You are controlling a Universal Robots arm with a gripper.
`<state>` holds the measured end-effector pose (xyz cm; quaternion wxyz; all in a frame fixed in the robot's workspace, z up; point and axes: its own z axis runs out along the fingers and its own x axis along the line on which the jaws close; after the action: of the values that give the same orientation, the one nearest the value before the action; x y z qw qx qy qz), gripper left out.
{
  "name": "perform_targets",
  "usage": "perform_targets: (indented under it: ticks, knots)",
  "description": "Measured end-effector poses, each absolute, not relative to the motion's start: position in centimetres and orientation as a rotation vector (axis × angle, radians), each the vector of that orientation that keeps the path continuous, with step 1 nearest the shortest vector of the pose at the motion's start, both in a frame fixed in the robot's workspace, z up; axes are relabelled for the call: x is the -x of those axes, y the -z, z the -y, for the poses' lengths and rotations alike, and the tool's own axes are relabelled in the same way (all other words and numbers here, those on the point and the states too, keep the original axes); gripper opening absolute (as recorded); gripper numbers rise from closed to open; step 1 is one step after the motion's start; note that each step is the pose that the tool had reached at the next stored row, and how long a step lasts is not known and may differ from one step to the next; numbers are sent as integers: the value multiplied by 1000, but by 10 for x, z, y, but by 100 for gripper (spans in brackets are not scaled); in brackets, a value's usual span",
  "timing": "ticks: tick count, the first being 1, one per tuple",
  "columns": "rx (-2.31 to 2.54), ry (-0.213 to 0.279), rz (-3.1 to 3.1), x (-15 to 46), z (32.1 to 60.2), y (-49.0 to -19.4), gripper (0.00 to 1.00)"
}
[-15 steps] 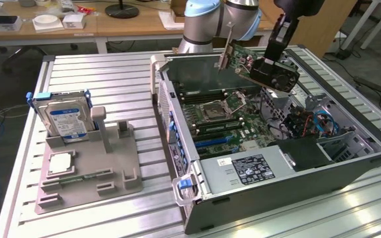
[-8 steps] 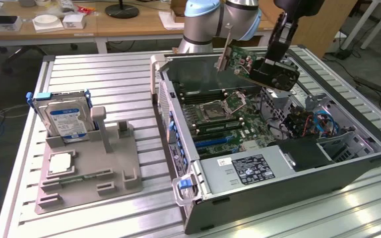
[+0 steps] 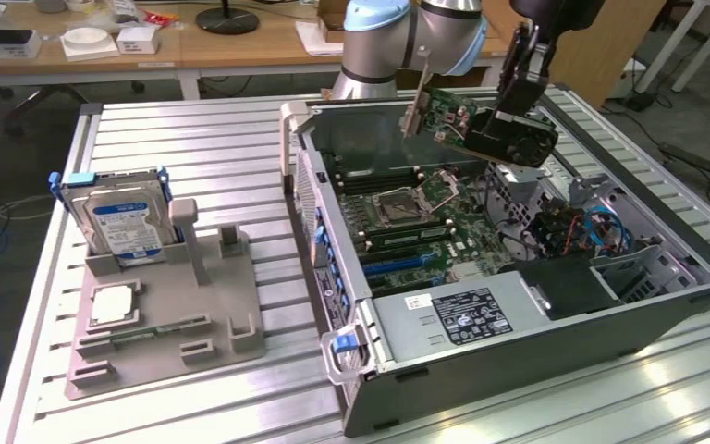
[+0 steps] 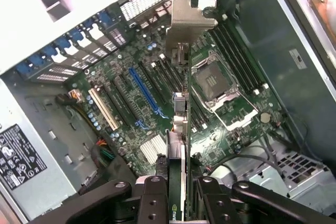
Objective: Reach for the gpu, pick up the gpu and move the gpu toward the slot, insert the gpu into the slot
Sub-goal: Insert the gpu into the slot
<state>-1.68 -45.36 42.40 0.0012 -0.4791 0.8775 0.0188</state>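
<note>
The gripper (image 3: 518, 100) was seen closed narrowly on the gpu (image 3: 454, 113), which was held in the air above the open computer case (image 3: 516, 370), clear of the motherboard (image 3: 454, 231) beneath it. In the exterior view the card was carried tilted, its pale metal bracket (image 3: 414, 116) pointed toward the exterior view's left and its dark fan housing hung just under the gripper. In the wrist view the gpu (image 4: 180, 114) was seen edge-on, clamped between the two black fingers (image 4: 152, 198) of the gripper (image 4: 181, 184), with the bracket (image 4: 190, 19) at the far end. Below the card a long blue slot (image 4: 147, 93) was visible on the motherboard (image 4: 121, 72), just beside the line of the card's edge and not touched by it; the processor socket (image 4: 212, 82) lay on the card's other side. On the slatted tabletop (image 3: 207, 139), well apart from the case toward the exterior view's left, a silver blue-labelled hard drive (image 3: 127, 227) was stood upright in a grey holder (image 3: 195, 324).
</note>
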Motion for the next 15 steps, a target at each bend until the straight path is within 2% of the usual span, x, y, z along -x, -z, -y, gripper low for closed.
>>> perform_targets:
  ticks: [15]
  knots:
    - [1738, -59, -2618, 17, 454, -424, 26]
